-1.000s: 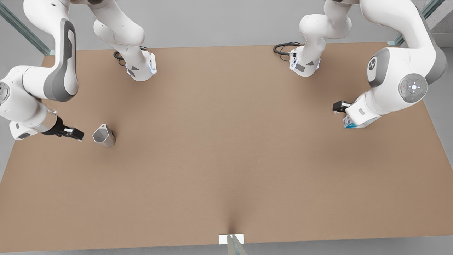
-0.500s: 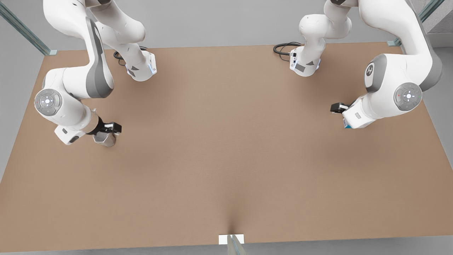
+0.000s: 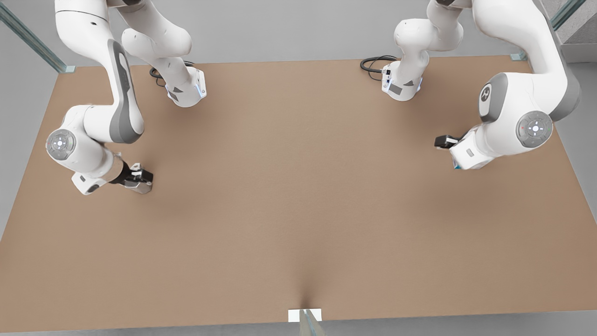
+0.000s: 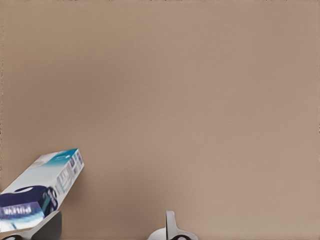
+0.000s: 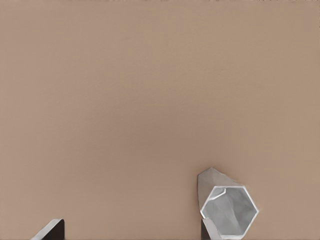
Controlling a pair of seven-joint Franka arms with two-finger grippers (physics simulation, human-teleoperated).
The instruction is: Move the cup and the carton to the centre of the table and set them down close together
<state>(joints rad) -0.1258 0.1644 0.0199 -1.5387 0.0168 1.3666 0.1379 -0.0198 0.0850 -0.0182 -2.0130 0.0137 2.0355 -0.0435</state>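
- At about 9 o'clock on the table (image 3: 298,196), on the front view's left, you have the right gripper (image 3: 140,179) down over the cup (image 5: 226,206). Its fingers (image 5: 50,230) stand apart with one at the cup's rim, gripping nothing yet.
- The centre is bare; neither item has been brought there.
- At about 3 o'clock, on the front view's right, your left gripper (image 3: 451,148) sits at the carton (image 4: 40,187), which lies by one finger (image 4: 47,227). The fingers are spread and hold nothing.
- You have both grasps, both carries to the centre and the close placement left, by my judgement.
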